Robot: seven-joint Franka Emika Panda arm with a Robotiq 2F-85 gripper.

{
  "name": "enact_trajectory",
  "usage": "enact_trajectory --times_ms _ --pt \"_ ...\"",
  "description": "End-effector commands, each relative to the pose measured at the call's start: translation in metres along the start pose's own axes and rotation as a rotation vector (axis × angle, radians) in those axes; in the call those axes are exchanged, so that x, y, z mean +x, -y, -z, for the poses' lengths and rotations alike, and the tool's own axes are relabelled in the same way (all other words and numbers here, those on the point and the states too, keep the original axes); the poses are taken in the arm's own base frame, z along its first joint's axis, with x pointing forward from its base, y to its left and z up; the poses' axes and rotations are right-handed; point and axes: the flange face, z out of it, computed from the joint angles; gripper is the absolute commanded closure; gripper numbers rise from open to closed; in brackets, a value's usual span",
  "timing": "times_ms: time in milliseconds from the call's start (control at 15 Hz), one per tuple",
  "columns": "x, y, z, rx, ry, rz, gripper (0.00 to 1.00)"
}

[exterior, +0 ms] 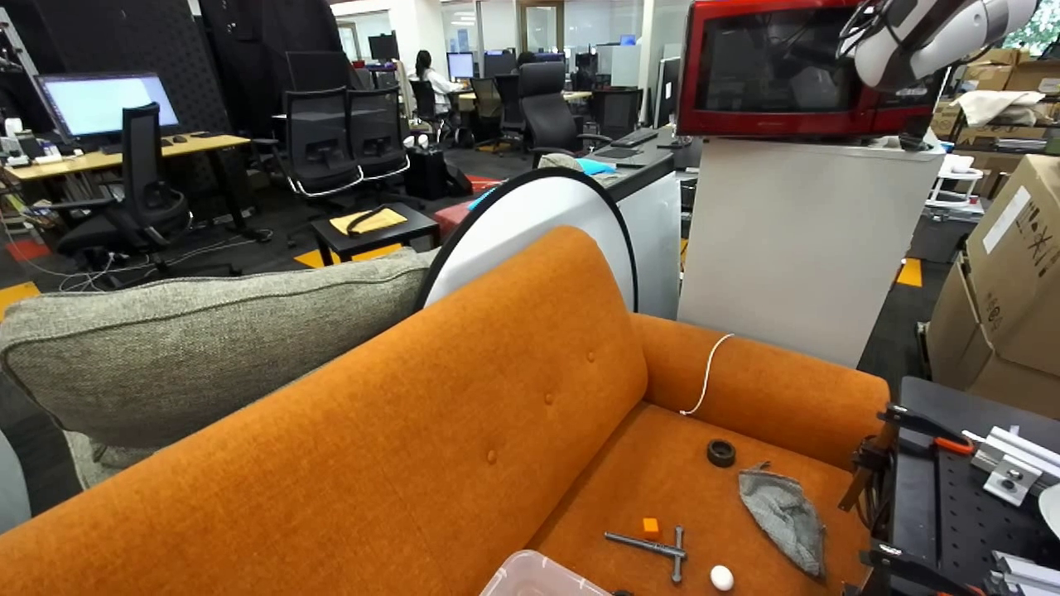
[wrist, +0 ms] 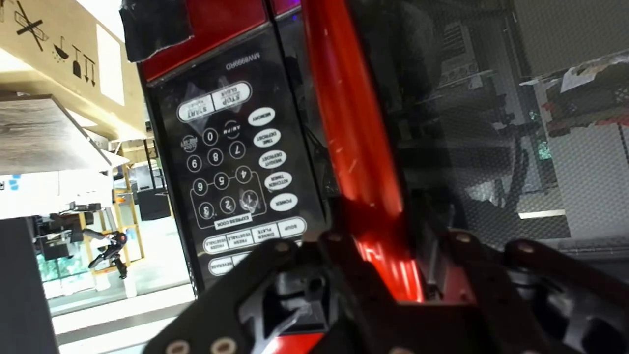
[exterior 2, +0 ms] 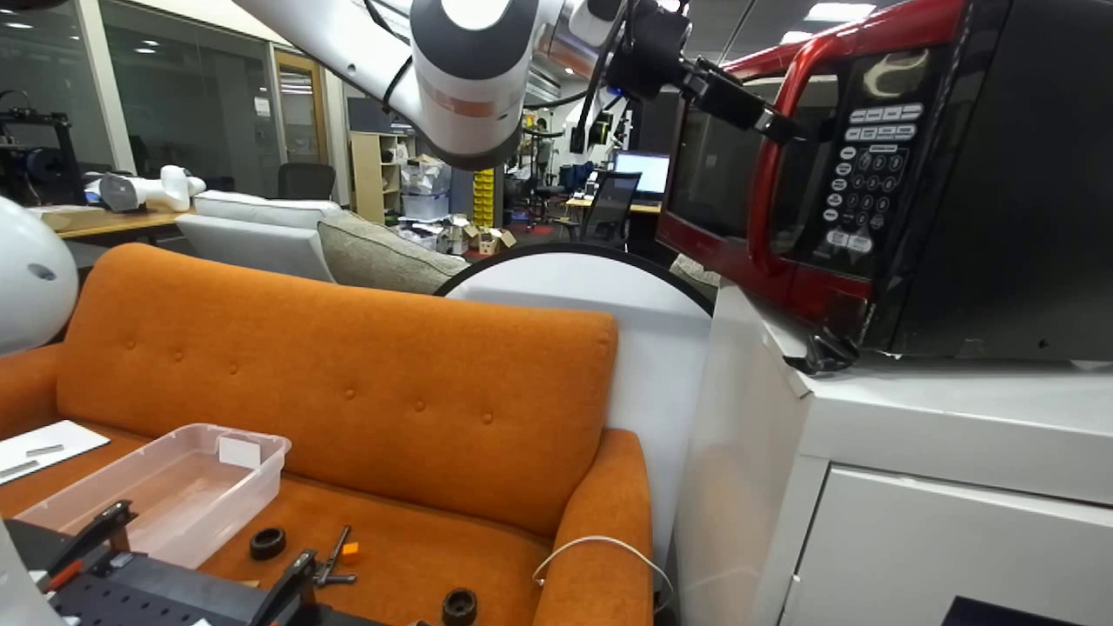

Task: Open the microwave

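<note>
Red microwave [exterior: 770,74] far right, on the white cabinet [exterior: 795,248], in an exterior view. In an exterior view, your gripper [exterior 2: 787,130] is at the door handle [exterior 2: 765,196]. Wrist view: fingers [wrist: 361,280] straddle it, clamping unclear; if loose, your pull may slip.

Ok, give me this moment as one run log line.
task: open microwave | door: looks shut | gripper: handle between its fingers | clamped: cannot tell | next: likely pull

Behind an orange sofa [exterior: 414,439] stand a desk [exterior: 199,146], black chairs [exterior: 319,132] and, far back, seemingly glass partitions [exterior: 609,25].
</note>
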Motion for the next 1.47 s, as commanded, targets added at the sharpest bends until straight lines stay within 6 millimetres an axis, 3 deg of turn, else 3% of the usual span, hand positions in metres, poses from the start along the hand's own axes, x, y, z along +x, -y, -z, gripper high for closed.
enact_trajectory --times_ms 0,1133,1400 --pt "0.001 -0.005 -0.009 -0.041 0.005 0.0 0.9" --pt "-0.003 -0.027 0.011 0.182 0.184 0.075 0.9" --pt "-0.007 -0.032 0.034 0.218 0.198 0.091 0.9"
